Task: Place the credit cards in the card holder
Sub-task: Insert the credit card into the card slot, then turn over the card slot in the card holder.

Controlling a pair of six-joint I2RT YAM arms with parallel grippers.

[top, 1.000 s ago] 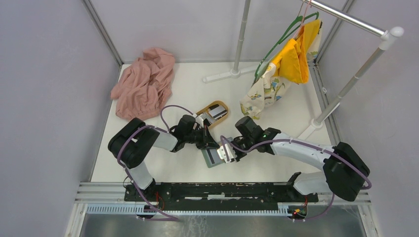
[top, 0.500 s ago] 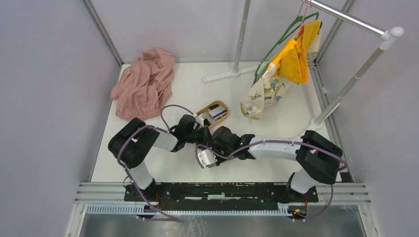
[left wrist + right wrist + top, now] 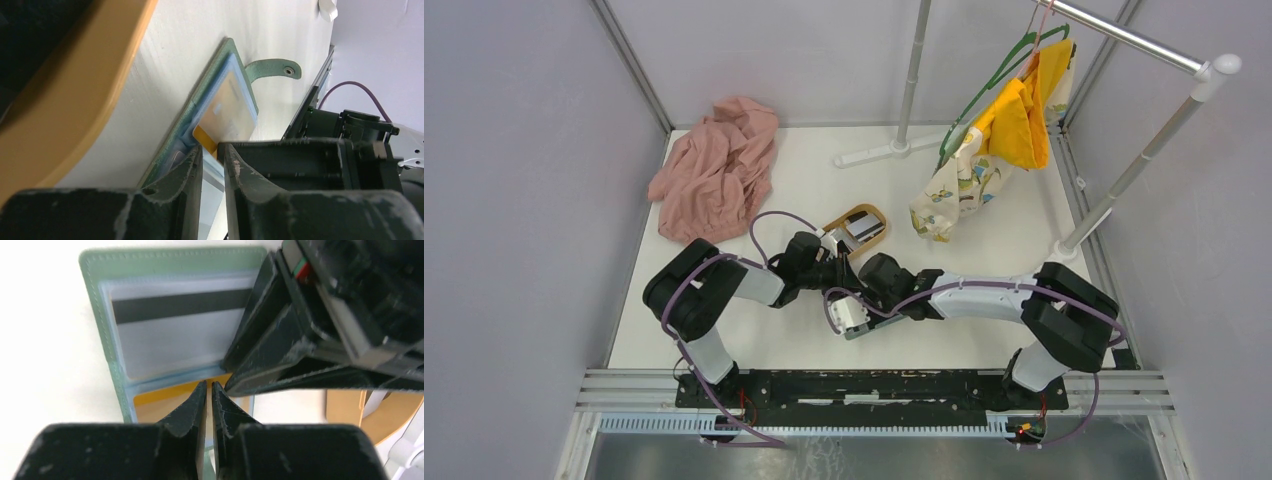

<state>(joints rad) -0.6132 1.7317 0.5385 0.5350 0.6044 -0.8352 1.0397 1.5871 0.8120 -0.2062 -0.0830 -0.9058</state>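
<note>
having swung onto the card holder (image 3: 95, 270), right hand (image 3: 209, 390) is closed, left hand (image 3: 211, 150) slightly parted.

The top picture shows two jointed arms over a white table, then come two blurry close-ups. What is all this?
The overhead view shows two robot arms bolted at the near edge of a table. Each ends in a two-finger gripper with a camera on its wrist; the close-ups come from those cameras, their own dark fingers at the bottom. Both grippers meet over an open green card holder lying on the table. It holds a grey-white card with a black stripe and an orange card. The right gripper, fingers nearly together, is at the orange card's edge; the left gripper is narrowly parted. Whether either pinches anything, I cannot tell. Also there: a wooden tray, a pink cloth and a hanging yellow garment.
</note>
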